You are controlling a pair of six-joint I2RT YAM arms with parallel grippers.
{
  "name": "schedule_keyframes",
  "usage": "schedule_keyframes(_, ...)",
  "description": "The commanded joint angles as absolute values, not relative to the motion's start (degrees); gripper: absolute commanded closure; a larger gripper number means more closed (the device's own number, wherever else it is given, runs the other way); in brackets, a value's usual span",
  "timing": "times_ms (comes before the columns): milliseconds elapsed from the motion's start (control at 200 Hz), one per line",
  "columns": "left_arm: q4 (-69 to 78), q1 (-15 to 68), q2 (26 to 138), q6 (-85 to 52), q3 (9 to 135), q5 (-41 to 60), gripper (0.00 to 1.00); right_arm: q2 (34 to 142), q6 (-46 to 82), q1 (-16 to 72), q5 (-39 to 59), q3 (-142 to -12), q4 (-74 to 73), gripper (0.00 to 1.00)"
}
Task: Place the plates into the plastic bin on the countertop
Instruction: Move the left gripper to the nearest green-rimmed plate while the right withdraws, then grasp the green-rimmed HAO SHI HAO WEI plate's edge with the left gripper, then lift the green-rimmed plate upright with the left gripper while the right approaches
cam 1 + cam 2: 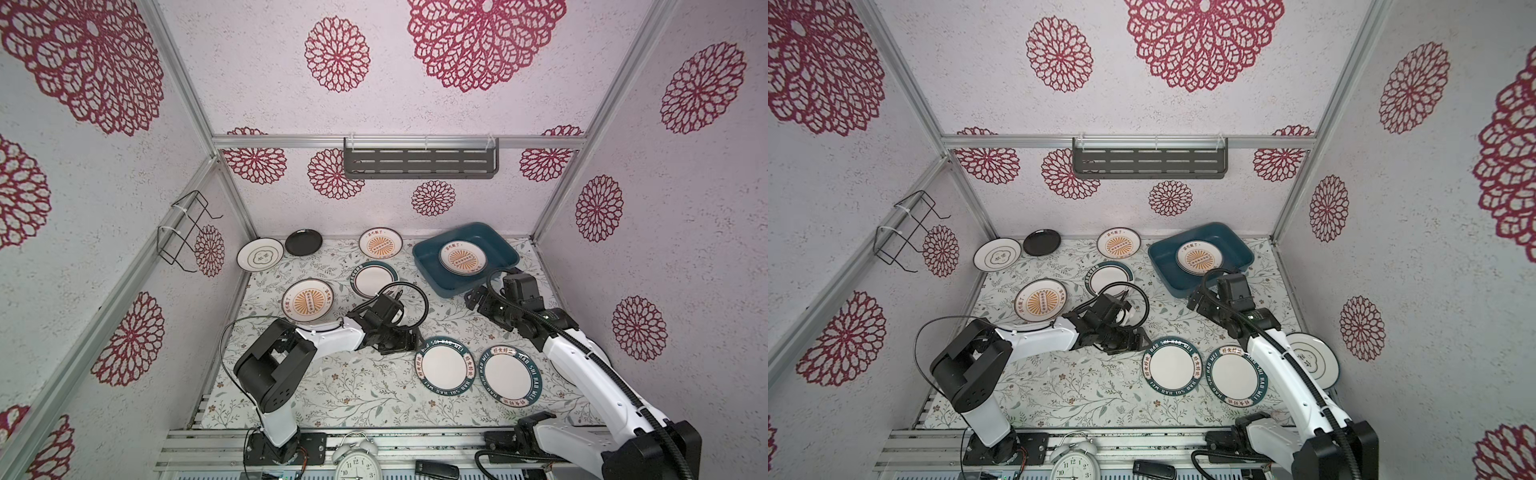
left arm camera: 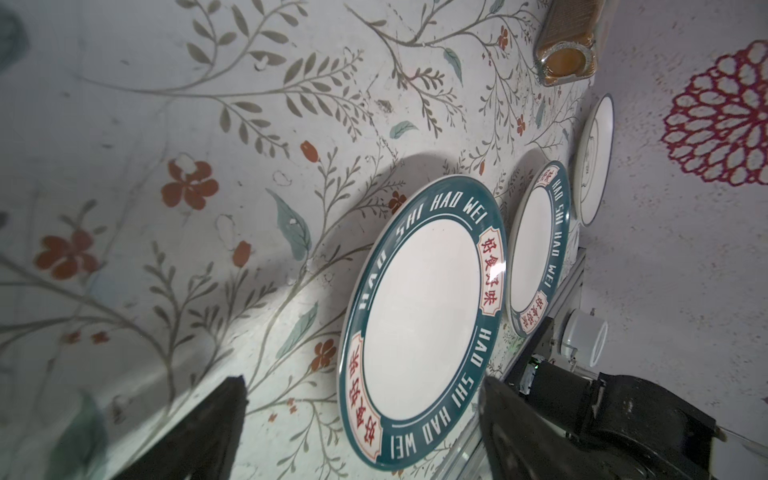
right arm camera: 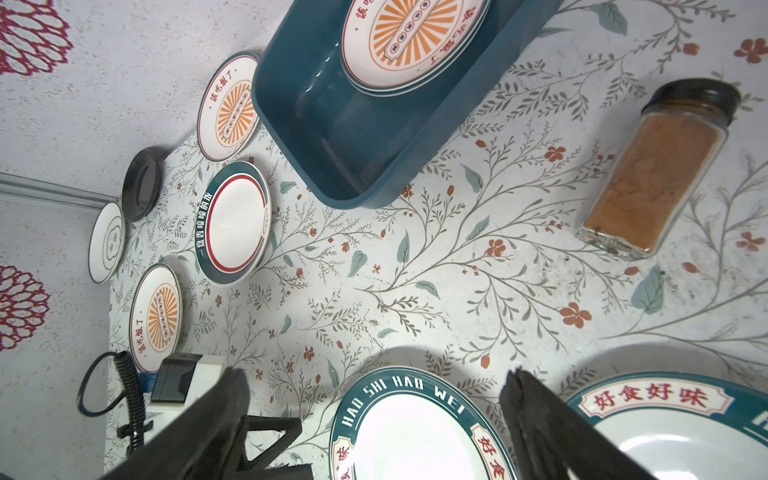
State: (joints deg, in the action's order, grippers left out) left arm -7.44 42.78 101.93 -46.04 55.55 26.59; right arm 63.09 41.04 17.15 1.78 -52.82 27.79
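Spreading the left gripper (image 2: 361,382) fingers (image 2: 208,424) wide apart, clamping nothing, at the left rim of a round white plate with a teal lettered rim (image 2: 419,316). Keeping that plate flat and face up on the white vine-printed counter (image 1: 332,386), on the robot's side of the rectangular teal-blue plastic bin (image 1: 432,266) and well apart from it; being round, showing no long axis. Lying just beside a second teal-lettered plate (image 1: 509,376).

Holding the right gripper (image 3: 376,374) fingers (image 3: 199,432) apart as well, empty, hanging just outside the bin's near wall, between the bin and the two lettered plates.

Setting the bin's long axis askew to the back wall, carrying a stack of white orange-sunburst plates (image 1: 462,258) inside.

Leaving to the bin's left, in both top views, a smaller teal-rimmed plate with a red ring (image 1: 374,279), two loose sunburst plates (image 1: 307,301) (image 1: 380,243), a small black plate (image 1: 303,242) and a white plate with a dark cloud outline (image 1: 260,255).

Lying on its side near the bin, a glass spice jar of brown powder (image 3: 656,166).
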Motion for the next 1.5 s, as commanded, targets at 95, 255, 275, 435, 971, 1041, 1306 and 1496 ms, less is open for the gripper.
schedule_keyframes(95,-2.84,43.84,105.91,-46.84,56.63,30.24,0.29,58.15,41.69,17.18,0.4,-51.89,29.74,0.01)
schedule_keyframes(255,-2.99,44.07,107.9,-46.58,57.3,30.8,0.35,57.06,41.93,17.24,-0.05,-51.6,30.53,0.01)
schedule_keyframes(275,-2.86,44.12,108.13,-46.58,57.35,31.02,0.35,57.04,41.92,17.24,-0.16,-51.64,30.67,0.01)
schedule_keyframes(435,-2.96,44.13,109.92,-45.88,58.15,31.59,0.47,55.89,42.19,17.24,-1.13,-51.43,31.54,0.01)
schedule_keyframes(971,-3.16,43.81,114.78,-46.22,60.51,31.99,0.83,52.73,41.93,17.24,-0.66,-50.02,32.96,0.01)
schedule_keyframes(1041,-3.1,43.69,114.65,-46.38,60.49,31.85,0.92,52.55,41.95,17.29,-0.58,-49.83,33.0,0.01)
schedule_keyframes(1306,-4.87,43.09,110.73,-47.01,59.34,29.99,1.0,51.47,41.84,17.25,0.06,-49.34,33.14,0.01)
schedule_keyframes(1496,-5.45,41.95,106.5,-48.19,57.6,28.11,1.0,51.37,41.31,17.23,1.93,-47.98,31.91,0.01)
